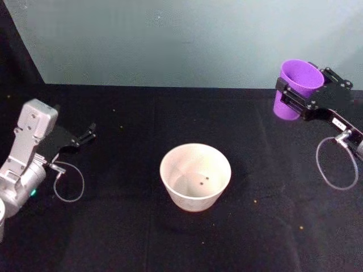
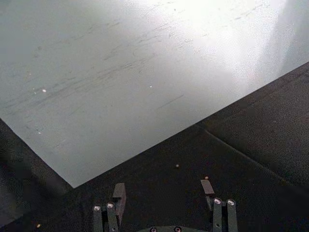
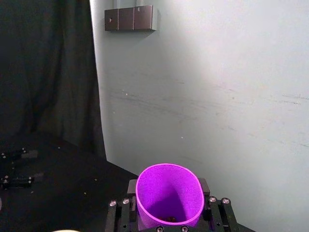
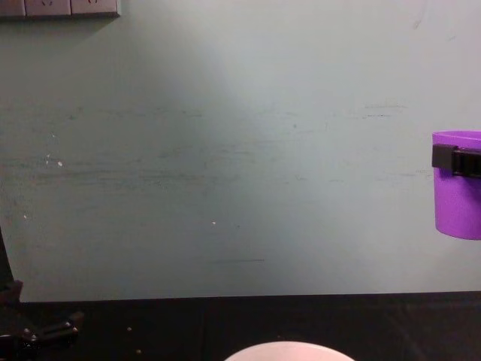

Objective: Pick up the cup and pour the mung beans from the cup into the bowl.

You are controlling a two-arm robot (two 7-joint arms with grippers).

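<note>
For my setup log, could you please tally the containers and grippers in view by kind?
purple cup: 1
white bowl: 1
grippers: 2 (left gripper, right gripper)
Total: 4

My right gripper [image 1: 304, 85] is black, and the cup [image 1: 295, 73] in it is plain bright purple. Below, to its left, the bowl [image 1: 193, 198] is creamy white, with 2 dark mung beans [image 1: 206, 178] inside. The table [image 1: 125, 170] is black with tan flecks, the wall [image 1: 170, 39] pale grey-green. My left gripper [image 1: 89, 133] is black.
</note>
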